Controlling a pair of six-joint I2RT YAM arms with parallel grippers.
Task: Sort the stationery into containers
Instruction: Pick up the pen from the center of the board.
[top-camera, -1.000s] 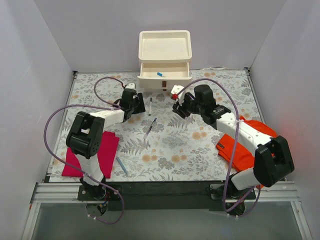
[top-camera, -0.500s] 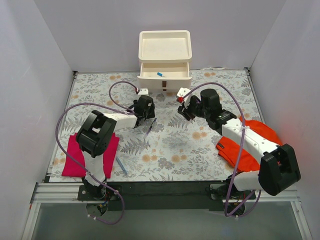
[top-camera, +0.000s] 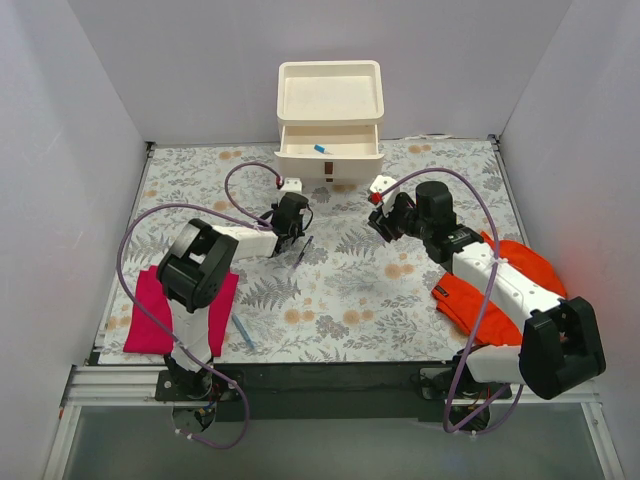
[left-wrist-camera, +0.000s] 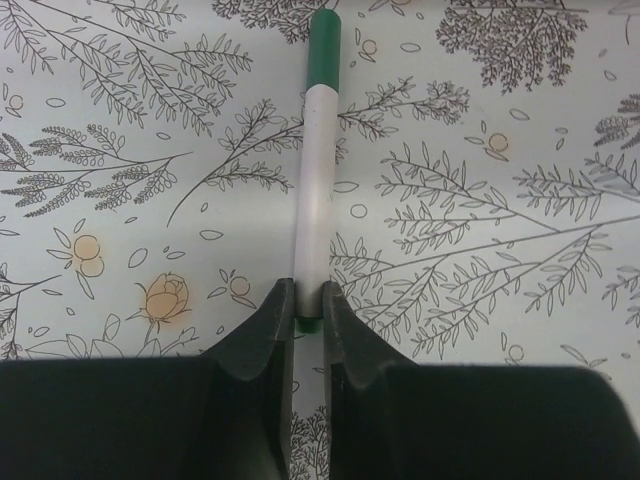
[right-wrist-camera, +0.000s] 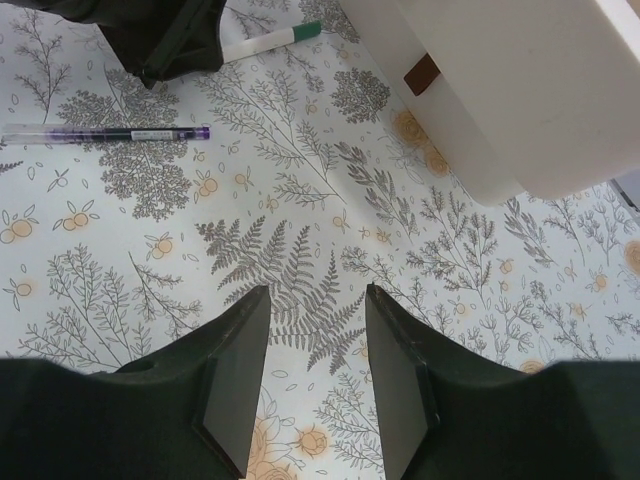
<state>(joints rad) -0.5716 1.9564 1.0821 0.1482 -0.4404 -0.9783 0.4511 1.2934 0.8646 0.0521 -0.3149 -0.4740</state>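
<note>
A white marker (left-wrist-camera: 317, 180) with a green cap lies on the floral mat, and my left gripper (left-wrist-camera: 308, 300) is shut on its near end. From above, that left gripper (top-camera: 291, 222) sits just in front of the cream stacked drawers (top-camera: 330, 160). Their lower drawer is pulled open and holds a small blue piece (top-camera: 321, 149). A dark pen (top-camera: 301, 252) lies right beside the left gripper. Near the front edge lies a blue pen (top-camera: 244, 331). My right gripper (right-wrist-camera: 317, 300) hovers open over bare mat, to the right of the marker (right-wrist-camera: 268, 41).
A magenta cloth (top-camera: 180, 310) lies at the front left under the left arm. An orange cloth (top-camera: 500, 285) lies under the right arm. The shallow top tray (top-camera: 330, 68) holds nothing. The drawer's brown handle (right-wrist-camera: 422, 73) is close ahead of the right gripper. White walls enclose the mat.
My left gripper has moved right to the white marker and shut on it. The right gripper has drifted a little to the right, still open.
</note>
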